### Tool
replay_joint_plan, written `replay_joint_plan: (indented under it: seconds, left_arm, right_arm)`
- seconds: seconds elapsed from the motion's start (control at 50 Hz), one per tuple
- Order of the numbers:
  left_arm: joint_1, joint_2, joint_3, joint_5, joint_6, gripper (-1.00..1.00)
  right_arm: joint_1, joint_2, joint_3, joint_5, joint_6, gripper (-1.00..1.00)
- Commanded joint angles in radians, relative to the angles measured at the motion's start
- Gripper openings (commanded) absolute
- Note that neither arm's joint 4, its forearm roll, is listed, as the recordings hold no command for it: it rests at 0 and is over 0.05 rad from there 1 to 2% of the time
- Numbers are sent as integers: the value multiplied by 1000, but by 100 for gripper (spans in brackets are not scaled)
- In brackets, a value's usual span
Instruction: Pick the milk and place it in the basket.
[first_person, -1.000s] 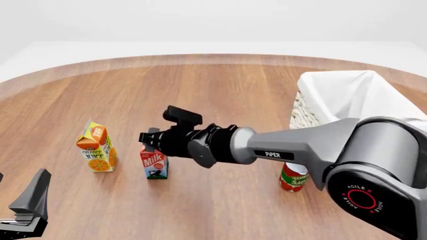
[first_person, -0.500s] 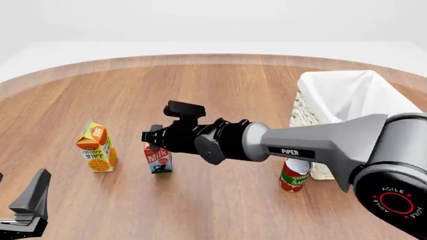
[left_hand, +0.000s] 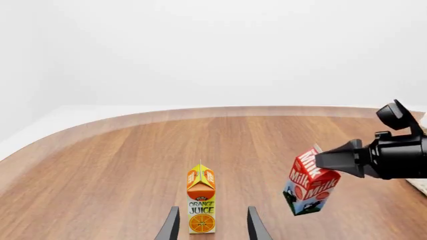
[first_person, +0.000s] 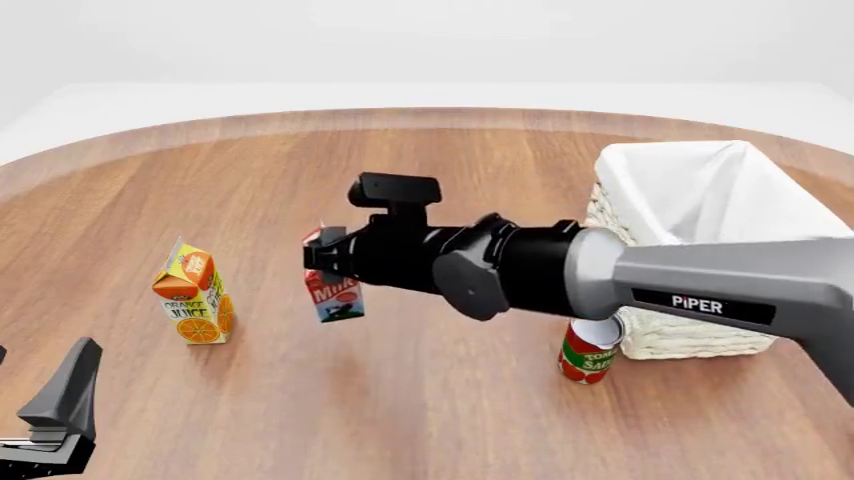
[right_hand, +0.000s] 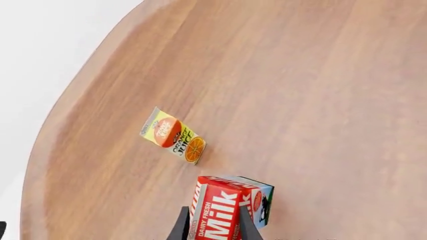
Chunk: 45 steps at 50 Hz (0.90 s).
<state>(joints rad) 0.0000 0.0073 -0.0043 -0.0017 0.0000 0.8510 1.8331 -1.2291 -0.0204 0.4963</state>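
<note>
1. Front view: right pincer (first_person: 320, 262) is clamped on the gable top of the milk (first_person: 334, 297). Carton hangs tilted, clear of the surface (first_person: 441, 410), faint shadow under it.
2. Milk: small boxy carton, red top with white lettering, blue-white lower band. Left wrist view shows the black tapered fingers (left_hand: 340, 159) pinching its red upper part (left_hand: 308, 182), base swung off-vertical.
3. Right wrist view: milk (right_hand: 225, 210) sits between the two dark fingertips, jaws narrowed to carton width.
4. Basket (first_person: 627, 240): rectangular cream woven wicker, white cloth lining folded over the rim, on the right side of the surface, well apart from the milk.
5. Juice carton (first_person: 195, 294): yellow-orange gable-top, upright, left of the milk, not touching.
6. Sauce can (first_person: 587, 354): red cylinder, upright, just in front of the basket.
7. Left pincer (left_hand: 211, 226): two dark fingers spread apart, holding nothing, low at front-left.
8. Surface: round, wood-grain planks, paler edge band.
</note>
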Motion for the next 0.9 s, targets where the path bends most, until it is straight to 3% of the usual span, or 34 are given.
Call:
replay_joint_plan:
  seconds: [0.02,0.9]
  left_arm:
    - [0,0,0,0,0,100]
    - [0,0,0,0,0,100]
  right_arm:
    - [-16,-121,53,-6,-37,-100]
    - [-154,-538,247,89,-195,-100]
